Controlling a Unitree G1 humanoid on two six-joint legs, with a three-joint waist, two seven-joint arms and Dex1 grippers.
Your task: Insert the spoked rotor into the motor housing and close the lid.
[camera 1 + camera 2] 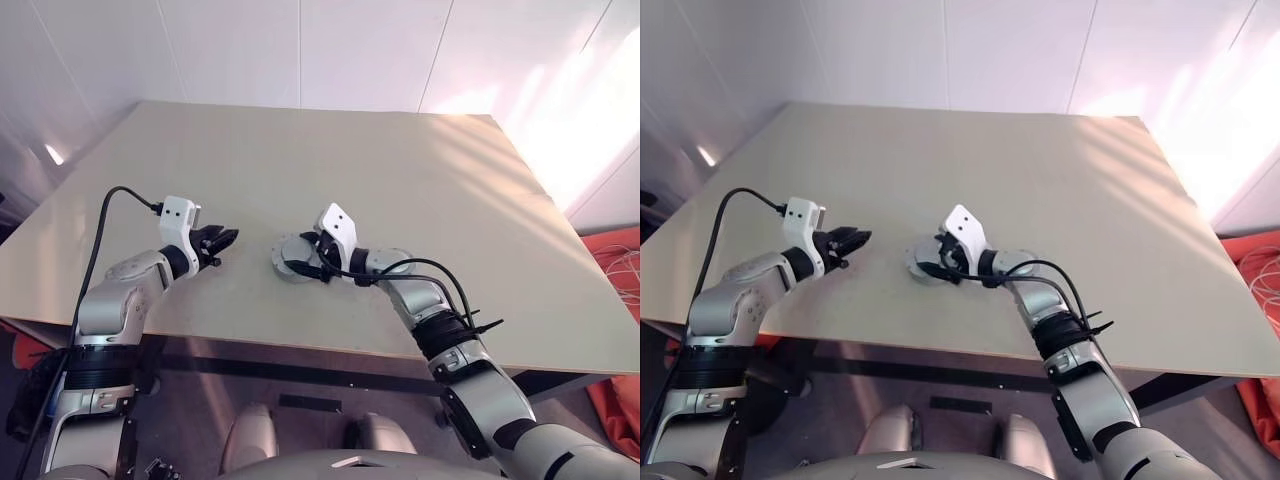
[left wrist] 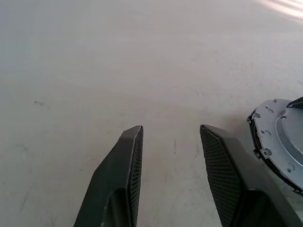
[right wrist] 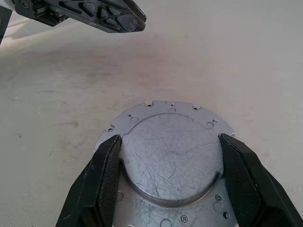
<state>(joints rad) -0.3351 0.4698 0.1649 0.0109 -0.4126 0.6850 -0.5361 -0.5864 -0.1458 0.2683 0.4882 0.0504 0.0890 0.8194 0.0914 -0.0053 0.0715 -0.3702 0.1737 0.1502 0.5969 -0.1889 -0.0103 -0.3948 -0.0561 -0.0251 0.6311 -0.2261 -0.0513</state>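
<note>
A round grey metal disc, raised on a wider flat flange with small holes, lies on the table near its front edge. It looks like the motor housing or the lid, lying grey face up. My right gripper reaches over it, and its two pads touch opposite sides of the raised disc. My left gripper hovers open and empty a short way to the disc's left, pointing at it. Its fingers frame bare table beside the disc's edge. I cannot make out the spoked rotor for certain.
The pale round shape just right of my right wrist is the arm's own joint. The table's front edge runs close below both grippers. Bright sunlight falls on the far right of the tabletop.
</note>
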